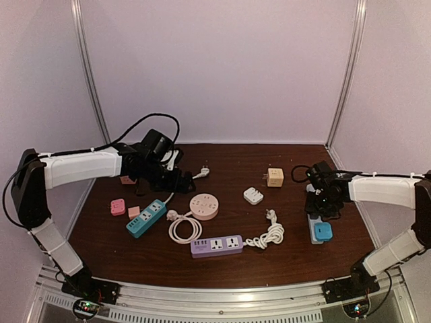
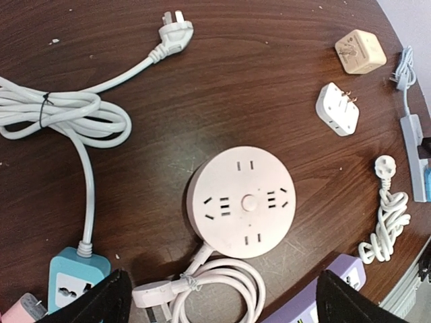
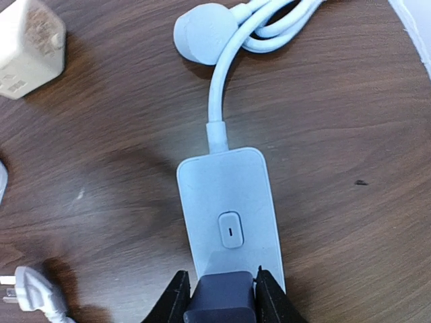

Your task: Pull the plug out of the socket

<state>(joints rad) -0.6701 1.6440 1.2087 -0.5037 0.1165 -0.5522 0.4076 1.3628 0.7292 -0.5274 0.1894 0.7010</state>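
A pale grey-blue power strip (image 3: 229,215) lies on the brown table at the right (image 1: 314,226). A dark plug (image 3: 221,299) stands on the strip's near end in the right wrist view, just below the strip's switch button. My right gripper (image 3: 221,301) is shut on this plug, one black finger (image 3: 174,303) on each side. In the top view the right gripper (image 1: 322,202) hides the plug. A bright blue plug (image 1: 324,231) sits on the same strip. My left gripper (image 2: 222,303) is open and empty, held above a round pink socket (image 2: 241,202).
On the table there are a teal strip (image 1: 146,218), a purple strip (image 1: 216,245) with a coiled white cord (image 1: 271,234), a white adapter (image 1: 253,196), a beige cube adapter (image 1: 275,177) and small pink items (image 1: 118,206). White walls close in the back and sides.
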